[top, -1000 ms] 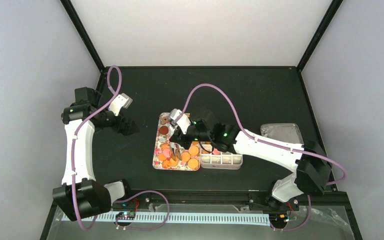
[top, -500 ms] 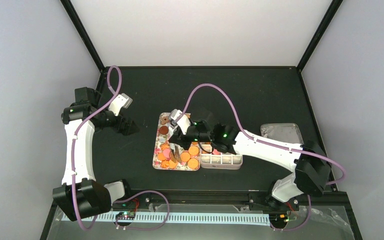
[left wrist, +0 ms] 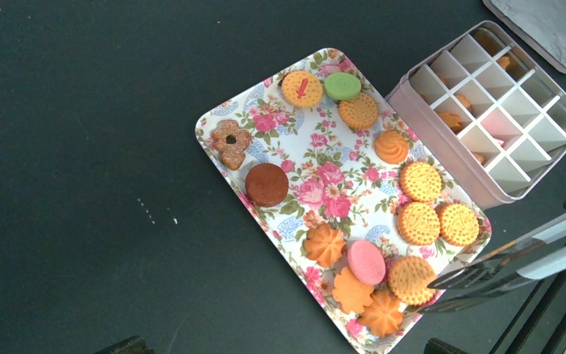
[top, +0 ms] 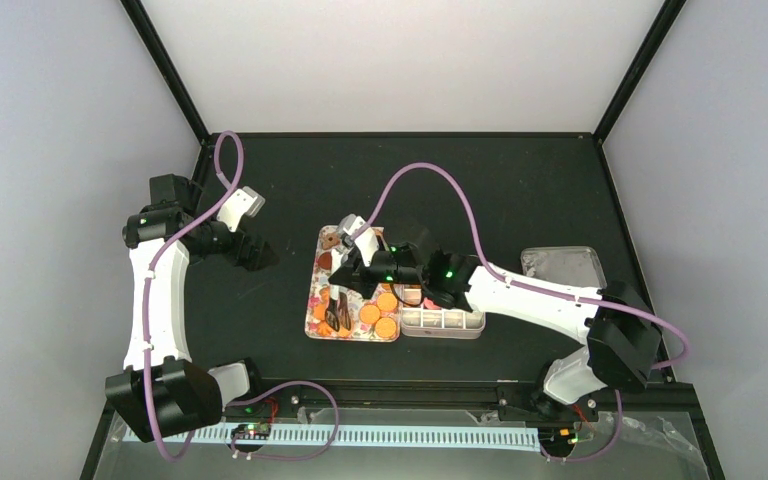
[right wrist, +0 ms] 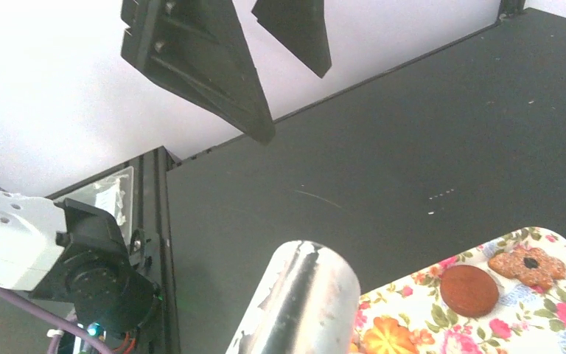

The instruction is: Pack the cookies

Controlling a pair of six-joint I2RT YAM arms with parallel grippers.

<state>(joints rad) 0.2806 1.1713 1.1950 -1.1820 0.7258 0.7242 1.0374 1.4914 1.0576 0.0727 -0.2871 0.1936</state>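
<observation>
Many small round cookies [left wrist: 368,262], mostly orange with a few brown, pink and green, lie on the flower-patterned tray [left wrist: 317,173]; they also show in the top view [top: 380,315]. My right gripper [top: 356,270] is over the tray and shut on the metal tongs [top: 339,306]. The tong tips hang over the cookies at the tray's near left. The tongs also show in the left wrist view [left wrist: 516,265] and their handle end in the right wrist view [right wrist: 306,295]. My left gripper [top: 258,252] is open and empty, left of the tray.
A divided box [top: 445,322] stands against the tray's right side; a few cookies lie in its cells [left wrist: 501,110]. Its lid [top: 563,265] lies further right. The left gripper's fingers [right wrist: 214,81] hang above the mat in the right wrist view.
My right gripper has turned a little with the tongs, so their tips now hang slightly further left over the tray's near-left cookies. The left arm has not moved.
</observation>
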